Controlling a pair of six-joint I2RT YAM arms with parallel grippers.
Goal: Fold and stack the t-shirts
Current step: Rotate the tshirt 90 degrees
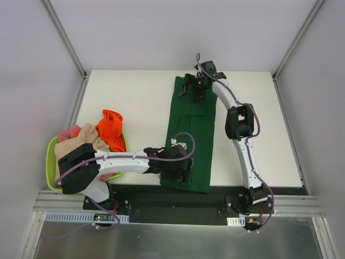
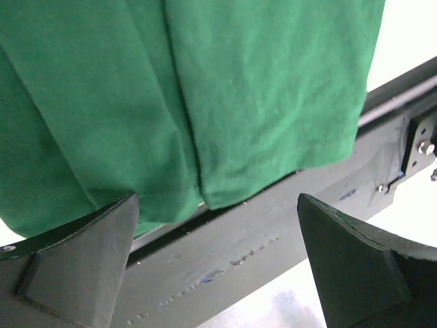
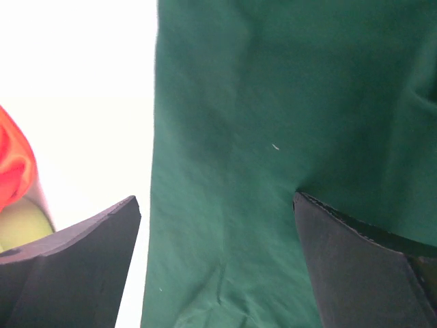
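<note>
Looking down from the top camera, the big dark green cotton t-shirt (image 1: 197, 124) lies folded into a long narrow strip on the white table (image 1: 140, 102), running from 12 o'clock to 6 o'clock just right of the middle. Its near end hangs a little over the black base rail (image 1: 161, 208) where the arms are bolted on.

The left gripper (image 1: 185, 168) sits at the 6 o'clock end of that strip, arm reaching across from the 8 o'clock side. From its wrist cam the left gripper (image 2: 217, 201) has both fingers spread wide with nothing between them; the green hem (image 2: 273, 171) and a lengthwise fold edge are right in front, with the rail (image 2: 273, 232) below. Can't tell if the tips touch the cloth.

The right gripper (image 1: 191, 89) is up at the 12 o'clock end of the shirt. Its wrist view shows the right gripper (image 3: 217, 198) also spread wide and empty-handed, hanging over the green fabric (image 3: 273, 102), one finger (image 3: 355, 266) over the cloth and the other (image 3: 75, 260) over bare table beside the shirt's edge.

Over at 8 to 9 o'clock there's a lime-green plastic basket (image 1: 51, 156) with the rest of the pile: an orange shirt (image 1: 110, 129) heaped on top toward the table side, a beige one (image 1: 81, 141) under it, and a bit of pink (image 1: 67, 132) poking out at the far left. The left arm's base hides the basket's near part.
</note>
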